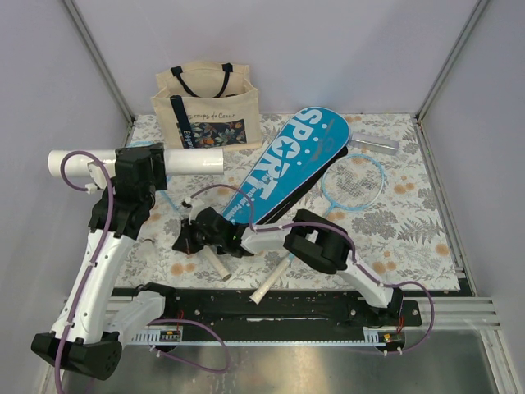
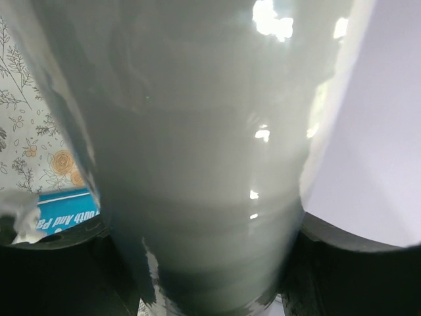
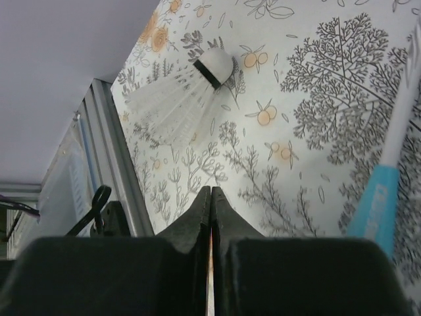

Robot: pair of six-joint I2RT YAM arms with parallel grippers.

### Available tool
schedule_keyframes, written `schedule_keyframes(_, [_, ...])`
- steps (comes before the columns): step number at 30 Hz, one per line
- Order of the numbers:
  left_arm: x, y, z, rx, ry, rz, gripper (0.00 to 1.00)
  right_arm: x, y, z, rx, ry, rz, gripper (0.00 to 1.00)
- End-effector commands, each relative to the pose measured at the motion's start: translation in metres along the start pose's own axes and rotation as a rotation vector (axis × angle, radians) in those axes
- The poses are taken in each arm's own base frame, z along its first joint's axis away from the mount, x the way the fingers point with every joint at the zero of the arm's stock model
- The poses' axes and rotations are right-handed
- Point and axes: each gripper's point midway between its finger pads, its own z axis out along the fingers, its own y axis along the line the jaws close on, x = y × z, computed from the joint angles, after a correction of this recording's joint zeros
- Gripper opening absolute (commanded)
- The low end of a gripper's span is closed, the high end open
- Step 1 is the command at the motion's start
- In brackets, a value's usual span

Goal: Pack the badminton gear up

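While left gripper (image 1: 144, 166) clamps white tube (image 1: 197, 162) | right gripper (image 3: 210, 195) together, empty | tube's contents unseen

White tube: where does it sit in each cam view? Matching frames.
Top external: tube at upper left, held crosswise by the left gripper.
Left wrist: tube fills the middle of the frame, close up.
Right wrist: not in it.
Shared landmark: the floral cloth, at the left edge in the left wrist view and across most of the right wrist view.
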Motion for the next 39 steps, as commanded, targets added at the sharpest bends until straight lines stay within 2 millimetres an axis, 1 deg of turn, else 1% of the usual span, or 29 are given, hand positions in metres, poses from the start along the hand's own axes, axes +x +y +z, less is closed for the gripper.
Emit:
schedule_keyframes(1, [-0.014, -0.032, -0.012, 0.1, -0.037, -0.032, 0.57, -0.074, 0.067, -0.048, -0.143, -0.211, -0.119, 0.0])
schedule_keyframes(3, [-0.014, -0.032, -0.011, 0.096, -0.041, -0.025, 0.57, -0.077, 0.077, -0.063, -0.179, -0.229, -0.138, 0.0])
schedule_keyframes(5, [-0.016, -0.031, -0.011, 0.09, -0.048, -0.018, 0.57, -0.081, 0.083, -0.072, -0.2, -0.25, -0.149, 0.0])
schedule_keyframes(7, [-0.019, -0.027, -0.01, 0.08, -0.069, -0.012, 0.57, -0.079, 0.082, -0.071, -0.195, -0.241, -0.162, 0.0])
schedule_keyframes(9, [-0.022, -0.026, -0.01, 0.075, -0.084, -0.009, 0.57, -0.071, 0.072, -0.062, -0.183, -0.214, -0.168, 0.0])
schedule_keyframes(11, [-0.024, -0.028, -0.011, 0.078, -0.089, -0.004, 0.57, -0.063, 0.063, -0.053, -0.186, -0.193, -0.164, 0.18])
schedule_keyframes(13, [-0.026, -0.032, -0.011, 0.084, -0.098, 0.001, 0.57, -0.058, 0.059, -0.05, -0.19, -0.175, -0.155, 0.29])
schedule_keyframes(15, [-0.027, -0.035, -0.012, 0.087, -0.102, 0.015, 0.57, -0.059, 0.055, -0.057, -0.18, -0.162, -0.129, 0.37])
schedule_keyframes(16, [-0.027, -0.034, -0.012, 0.085, -0.104, 0.026, 0.57, -0.065, 0.057, -0.065, -0.182, -0.172, -0.123, 0.42])
schedule_keyframes(17, [-0.027, -0.03, -0.011, 0.07, -0.105, 0.037, 0.57, -0.066, 0.055, -0.075, -0.177, -0.173, -0.124, 0.47])
schedule_keyframes(18, [-0.027, -0.024, -0.012, 0.05, -0.102, 0.039, 0.57, -0.073, 0.055, -0.088, -0.162, -0.195, -0.133, 0.55])
schedule_keyframes(19, [-0.027, -0.019, -0.013, 0.037, -0.094, 0.034, 0.57, -0.075, 0.045, -0.1, -0.115, -0.211, -0.132, 0.58])
schedule_keyframes(20, [-0.025, -0.015, -0.015, 0.032, -0.075, 0.031, 0.57, -0.072, 0.032, -0.116, -0.062, -0.221, -0.134, 0.61])
schedule_keyframes(21, [-0.023, -0.013, -0.018, 0.035, -0.057, 0.028, 0.57, -0.082, 0.03, -0.135, -0.044, -0.258, -0.138, 0.63])
schedule_keyframes(23, [-0.016, -0.012, -0.024, 0.046, -0.003, 0.036, 0.56, -0.079, 0.014, -0.166, -0.026, -0.285, -0.139, 0.68])
schedule_keyframes(25, [-0.005, -0.014, -0.031, 0.054, 0.065, 0.065, 0.56, -0.087, 0.01, -0.201, -0.058, -0.366, -0.142, 0.78])
schedule_keyframes(26, [0.0, -0.013, -0.033, 0.049, 0.097, 0.081, 0.56, -0.091, 0.009, -0.219, -0.07, -0.414, -0.167, 0.85])
schedule_keyframes(27, [0.008, -0.013, -0.036, 0.046, 0.143, 0.1, 0.56, -0.093, 0.004, -0.234, -0.057, -0.46, -0.209, 0.89])
schedule_keyframes(28, [0.015, -0.011, -0.037, 0.041, 0.186, 0.121, 0.55, -0.096, 0.003, -0.248, -0.042, -0.511, -0.271, 0.9])
schedule_keyframes(29, [0.025, -0.011, -0.039, 0.042, 0.242, 0.145, 0.55, -0.099, 0.004, -0.257, -0.032, -0.547, -0.345, 0.89])
schedule_keyframes(32, [0.057, -0.014, -0.05, 0.091, 0.428, 0.218, 0.52, -0.109, 0.002, -0.281, 0.015, -0.639, -0.597, 0.89])
schedule_keyframes(33, [0.069, -0.023, -0.057, 0.154, 0.499, 0.255, 0.52, -0.116, 0.004, -0.291, 0.034, -0.682, -0.654, 0.9])
schedule_keyframes(35, [0.089, -0.034, -0.076, 0.274, 0.644, 0.338, 0.52, -0.127, 0.005, -0.31, 0.071, -0.729, -0.814, 0.9])
schedule_keyframes(36, [0.096, -0.037, -0.084, 0.318, 0.697, 0.383, 0.52, -0.13, 0.007, -0.317, 0.072, -0.729, -0.882, 0.91])
schedule_keyframes(38, [0.108, -0.035, -0.101, 0.358, 0.815, 0.443, 0.52, -0.136, -0.002, -0.331, 0.125, -0.709, -0.985, 0.9])
schedule_keyframes(39, [0.112, -0.032, -0.105, 0.368, 0.857, 0.475, 0.52, -0.142, -0.005, -0.341, 0.163, -0.715, -1.034, 0.91])
